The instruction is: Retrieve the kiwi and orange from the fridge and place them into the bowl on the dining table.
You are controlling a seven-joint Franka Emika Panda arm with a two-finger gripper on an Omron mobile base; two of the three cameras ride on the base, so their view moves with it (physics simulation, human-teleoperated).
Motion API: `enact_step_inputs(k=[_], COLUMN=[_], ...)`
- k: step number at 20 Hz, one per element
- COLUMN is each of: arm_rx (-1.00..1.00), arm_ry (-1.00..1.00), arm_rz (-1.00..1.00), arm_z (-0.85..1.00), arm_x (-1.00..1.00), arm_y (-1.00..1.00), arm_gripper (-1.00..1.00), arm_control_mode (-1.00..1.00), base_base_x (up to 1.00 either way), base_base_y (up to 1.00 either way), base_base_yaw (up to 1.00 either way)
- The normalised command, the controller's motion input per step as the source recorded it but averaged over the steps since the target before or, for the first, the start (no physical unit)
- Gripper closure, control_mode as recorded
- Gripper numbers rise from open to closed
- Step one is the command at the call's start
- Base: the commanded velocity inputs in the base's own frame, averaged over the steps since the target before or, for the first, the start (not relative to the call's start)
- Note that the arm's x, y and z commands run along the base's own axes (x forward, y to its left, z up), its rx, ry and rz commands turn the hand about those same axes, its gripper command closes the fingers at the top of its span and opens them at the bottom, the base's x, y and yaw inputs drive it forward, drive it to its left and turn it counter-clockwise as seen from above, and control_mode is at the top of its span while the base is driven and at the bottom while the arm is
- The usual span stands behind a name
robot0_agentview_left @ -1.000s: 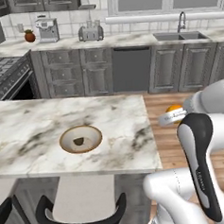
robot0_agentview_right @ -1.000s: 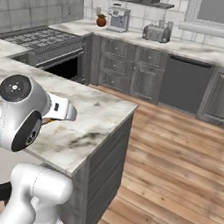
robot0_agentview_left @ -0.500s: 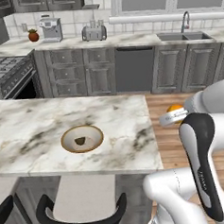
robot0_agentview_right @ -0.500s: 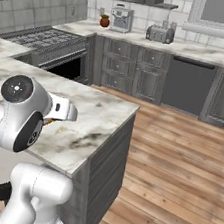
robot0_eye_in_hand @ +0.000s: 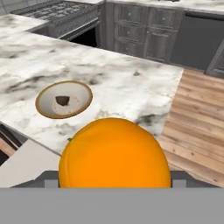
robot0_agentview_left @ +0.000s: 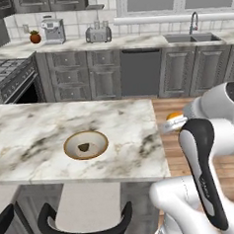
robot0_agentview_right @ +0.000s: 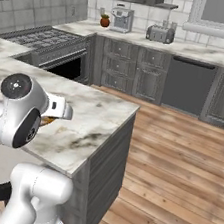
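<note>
My gripper (robot0_agentview_left: pixel 171 125) is shut on the orange (robot0_eye_in_hand: pixel 114 153), a bright sphere that hides the fingertips in the hand view. From the left base view the orange (robot0_agentview_left: pixel 175 116) hangs just past the right end of the dining table (robot0_agentview_left: pixel 40 124), above the wooden floor. A sliver of the orange (robot0_agentview_right: pixel 47 120) shows behind the arm in the right base view. The bowl (robot0_agentview_left: pixel 104 139) sits on the marbled top with the dark kiwi (robot0_agentview_left: pixel 84 147) inside it. In the hand view the bowl (robot0_eye_in_hand: pixel 39 101) and kiwi (robot0_eye_in_hand: pixel 62 100) lie ahead and to the left. The fridge is out of view.
Black chairs (robot0_agentview_left: pixel 87 230) stand at the table's near side. Wooden floor (robot0_agentview_right: pixel 178 158) runs between the table and the back counter. That counter carries a toaster (robot0_agentview_left: pixel 98 34), a coffee machine (robot0_agentview_left: pixel 52 30) and a reddish fruit (robot0_agentview_left: pixel 35 37). A stove (robot0_agentview_left: pixel 7 77) is at the left.
The whole picture has shifted slightly, so the camera has moved a little. The orange stays in the gripper beside the table's right end.
</note>
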Motion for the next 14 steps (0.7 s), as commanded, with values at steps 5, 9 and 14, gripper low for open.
enact_step_inputs(k=[5,9,14], arm_rx=[-0.05,0.0,0.0], arm_ry=[0.07,0.07,0.11], arm_rz=[0.03,0.06,0.11], arm_z=[-0.27,-0.16,-0.15], arm_x=[0.25,0.26,0.33], arm_y=[0.64,0.58,0.56], arm_gripper=[1.0,1.0,1.0], arm_control_mode=[-1.0,-1.0,-1.0], base_base_x=[0.0,0.0,0.0], base_base_y=[0.0,0.0,0.0], base_base_yaw=[0.0,0.0,0.0])
